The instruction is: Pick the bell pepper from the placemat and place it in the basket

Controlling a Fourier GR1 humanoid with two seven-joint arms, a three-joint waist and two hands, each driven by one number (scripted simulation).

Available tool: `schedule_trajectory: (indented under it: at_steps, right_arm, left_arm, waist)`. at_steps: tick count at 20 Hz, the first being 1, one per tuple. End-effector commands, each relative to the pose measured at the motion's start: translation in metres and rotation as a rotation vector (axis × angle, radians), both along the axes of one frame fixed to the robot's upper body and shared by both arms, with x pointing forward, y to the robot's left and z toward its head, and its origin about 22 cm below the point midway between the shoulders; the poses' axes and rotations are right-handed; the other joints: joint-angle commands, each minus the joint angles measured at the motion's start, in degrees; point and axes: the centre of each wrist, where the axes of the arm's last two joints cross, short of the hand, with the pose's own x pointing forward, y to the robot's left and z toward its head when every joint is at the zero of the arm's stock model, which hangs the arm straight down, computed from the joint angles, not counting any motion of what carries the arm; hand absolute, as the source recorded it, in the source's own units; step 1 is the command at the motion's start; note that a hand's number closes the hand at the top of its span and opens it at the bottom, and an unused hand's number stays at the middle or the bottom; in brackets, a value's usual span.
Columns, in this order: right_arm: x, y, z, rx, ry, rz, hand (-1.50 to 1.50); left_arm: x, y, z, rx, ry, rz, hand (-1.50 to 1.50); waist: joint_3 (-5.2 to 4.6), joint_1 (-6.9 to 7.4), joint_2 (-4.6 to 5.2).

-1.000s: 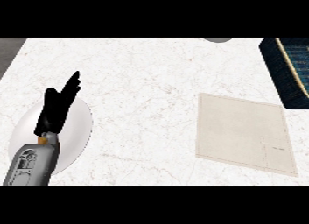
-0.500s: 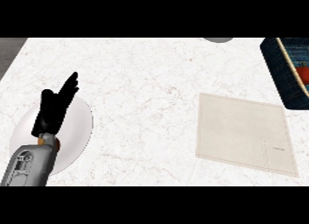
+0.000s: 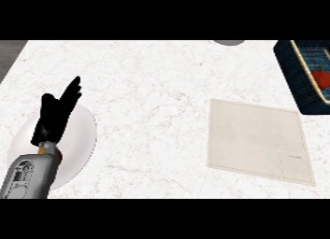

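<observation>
A: Pepper location?
B: Sitting in the basket at the counter's far right, placemat bare.
A: Hands?
B: Left hand over a plate, fingers straight, holding nothing.

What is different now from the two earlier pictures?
The pepper now lies in the basket; a second ago it was not visible, and half a second ago it already showed there. The basket shows further into view at the right edge. The left hand, plate and placemat stayed.
</observation>
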Motion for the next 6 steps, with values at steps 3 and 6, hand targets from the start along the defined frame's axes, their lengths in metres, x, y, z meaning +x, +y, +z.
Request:
schedule_trajectory:
  at_steps: [3, 6]
  right_arm:
    - [-0.061, -0.057, 0.007, 0.070, -0.017, -0.061, -1.50]
    - [-0.088, -0.077, 0.002, 0.083, -0.036, -0.070, -1.50]
  left_arm:
    - [-0.007, 0.000, -0.011, -0.012, 0.001, 0.000, 0.00]
    - [-0.003, 0.008, 0.006, -0.007, 0.000, -0.003, 0.00]
  waist:
    - [0.03, -0.43, -0.04]
    - [0.09, -0.41, -0.13]
